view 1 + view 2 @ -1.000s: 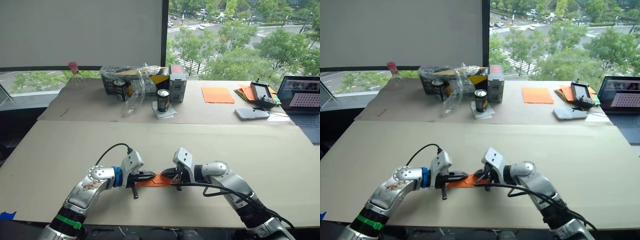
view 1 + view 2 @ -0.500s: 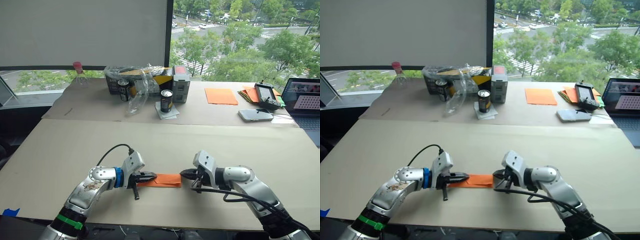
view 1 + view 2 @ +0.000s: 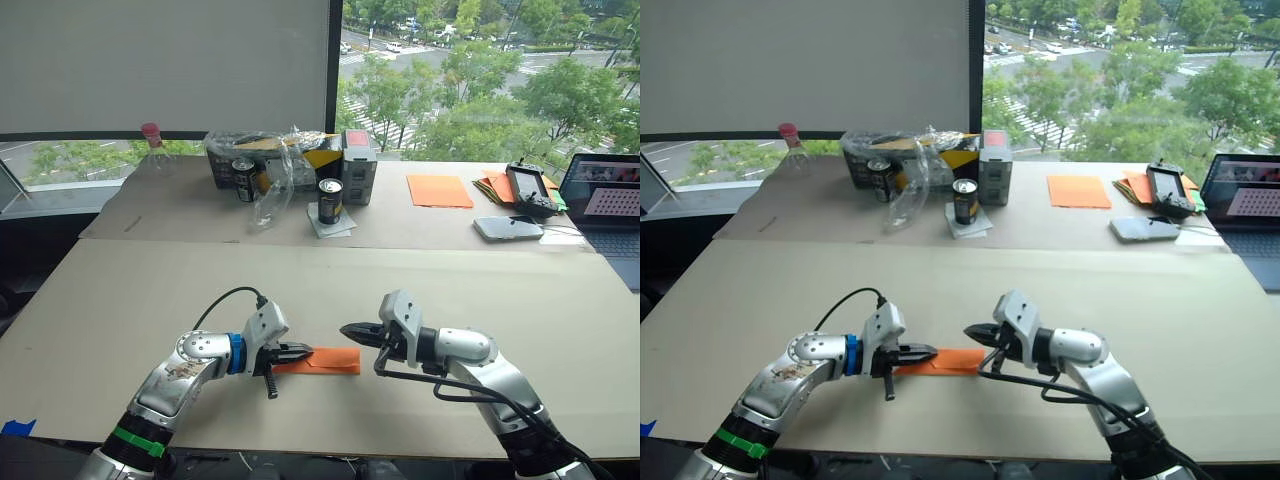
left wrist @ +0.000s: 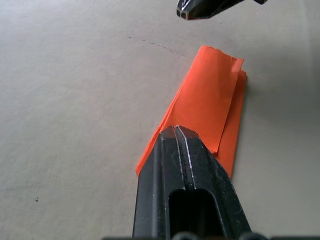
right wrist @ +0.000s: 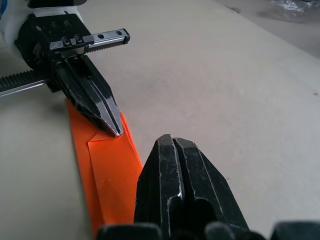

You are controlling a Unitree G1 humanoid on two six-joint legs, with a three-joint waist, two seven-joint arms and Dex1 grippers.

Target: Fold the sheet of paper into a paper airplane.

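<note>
The sheet of paper (image 3: 330,360) lies flat near the table's front edge, folded into a narrow orange wedge with layered flaps, the paper airplane shape (image 4: 210,100). My left gripper (image 3: 308,351) is shut, and its tip (image 4: 175,129) presses down on the wedge's left end. My right gripper (image 3: 345,328) is also shut, with nothing between its fingers. It hangs just above and behind the wedge's right end, clear of the paper (image 5: 107,170). The right wrist view shows the left gripper's tip (image 5: 116,131) resting on the paper.
At the back of the table are a smooth orange sheet (image 3: 438,190), a pile of orange and green papers (image 3: 490,184), a controller (image 3: 523,187), a phone (image 3: 508,228) and a laptop (image 3: 605,200). Two cans (image 3: 328,200), boxes and crumpled plastic (image 3: 275,175) stand at back centre.
My right gripper ran rightward along the paper from beside the left gripper to the right end, then lifted off and came back a little. The left gripper stayed put.
</note>
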